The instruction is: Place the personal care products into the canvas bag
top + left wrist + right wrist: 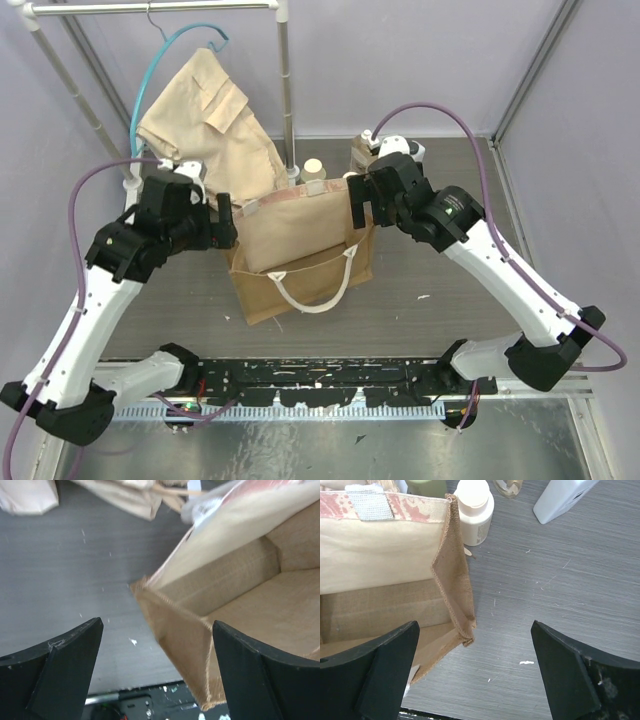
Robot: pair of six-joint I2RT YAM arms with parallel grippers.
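Straddling opposite top corners of the canvas bag (pixel 300 262), both arms look set on the opening step, steadying or spreading the mouth before anything goes in. The left gripper (pixel 157 630) stands spread wide and empty, the bag's near left corner between its fingers. The right gripper (pixel 475 627) is likewise wide apart and holds nothing, with the right corner seam just inside its span. The tote sits at mid-table, a boxy shape of coarse tan weave with a paler lining, a reddish-printed rim (pixel 410 507) and a cream looped handle (pixel 316 298) drooping down its front. What shows of its inside looks bare, so I judge that no product has gone in. The products stand on the grey, streaky table (pixel 560 590) just behind the bag's far right corner. These are a cream-beige bottle (pixel 474 512) with a smooth round cap touching or almost touching the fabric, an olive-green bottle (pixel 426 486) beside it, a sliver of an amber bottle (pixel 507 486) at the frame's edge, and a flat white bottle (pixel 562 497) lying aslant. The next move probably calls for shifting the bag to the left, with the bottles still left on the table. Slick plastic wants a square grip, and the soft walls may fold inward.
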